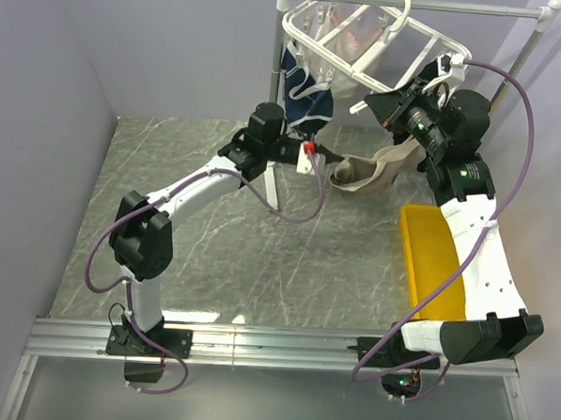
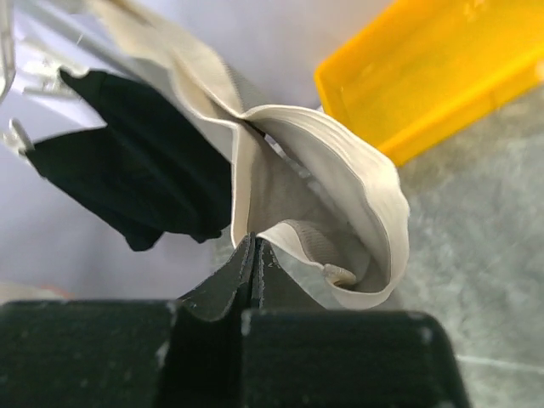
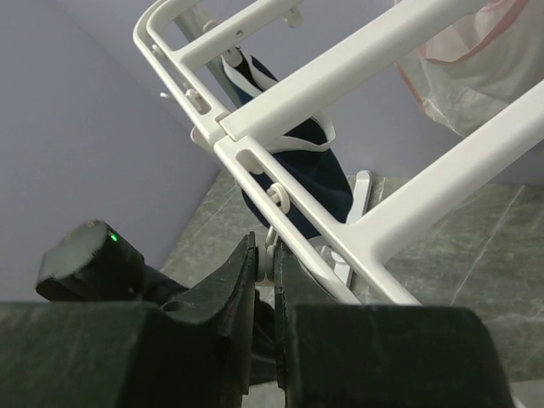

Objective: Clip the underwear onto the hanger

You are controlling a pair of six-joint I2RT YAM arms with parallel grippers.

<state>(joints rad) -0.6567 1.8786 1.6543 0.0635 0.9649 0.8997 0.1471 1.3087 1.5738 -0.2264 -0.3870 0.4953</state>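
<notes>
Your left gripper (image 2: 255, 248) is pinched fully shut on the edge of the underwear (image 2: 361, 191), right where the taupe cloth meets its paler beige waistband. The band curls away from your fingertips in a loose loop, then runs up and off toward the top left of that wrist view.

From above, you're holding the briefs in the air over the marble-patterned table (image 1: 214, 225), about mid-scene. They sag between your two grippers, just below the near right corner of the hanger (image 3: 340, 85).

Your right gripper (image 3: 265, 265) is up at that corner. Its jaws are closed narrowly on a small white clip (image 3: 270, 248) that dangles from the hanger's outer bar.

The white hanger hangs tilted from the grey pole stand (image 1: 276, 87) at the far side. Navy briefs (image 3: 302, 183) are clipped on its left part, just beyond your left gripper. A pale pinkish garment (image 3: 476, 76) hangs from its middle bars.

To the right, a yellow bin (image 2: 425, 76) sits on the table alongside your right arm, nearer to you than the underwear and apart from it
</notes>
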